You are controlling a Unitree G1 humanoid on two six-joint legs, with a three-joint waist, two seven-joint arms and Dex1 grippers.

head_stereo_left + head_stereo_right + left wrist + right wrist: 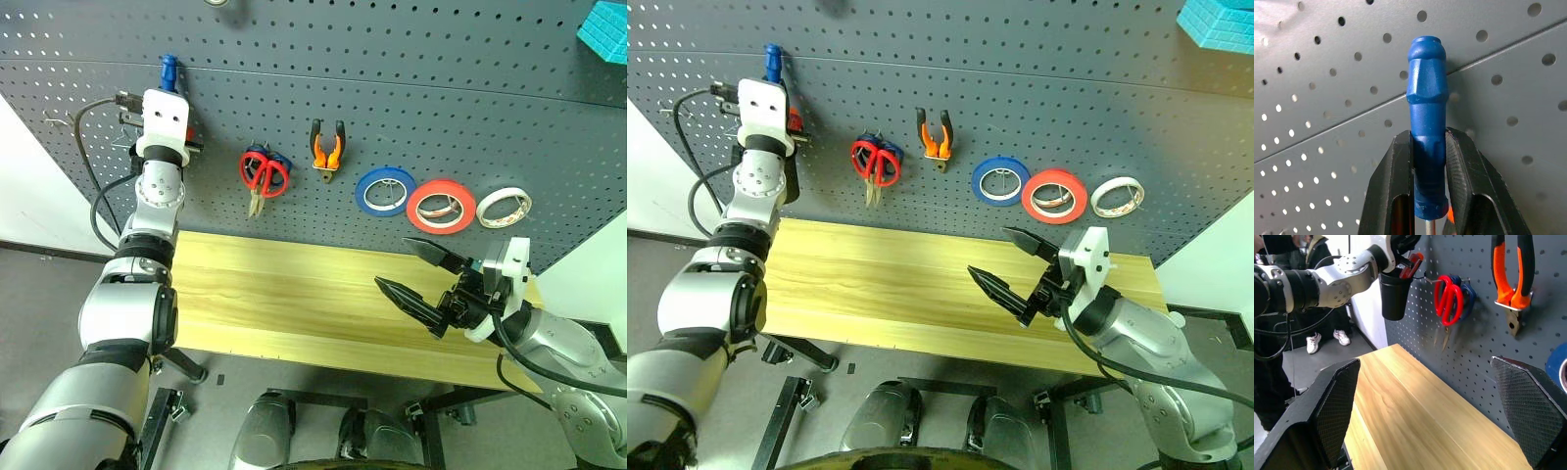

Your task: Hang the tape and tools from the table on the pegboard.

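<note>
My left gripper is shut on the blue handle of the screwdriver, held upright against the upper left of the dark pegboard above a black cup. On the pegboard hang the red-handled scissors, the orange-and-black pliers and the red tape. My right gripper stands open, holding nothing, above the right end of the wooden table.
A blue roll and a whitish roll hang either side of the red tape. Blue-handled scissors hang behind the red ones. A red-handled tool sticks out of the black cup. A person's legs stand beyond the table's left end.
</note>
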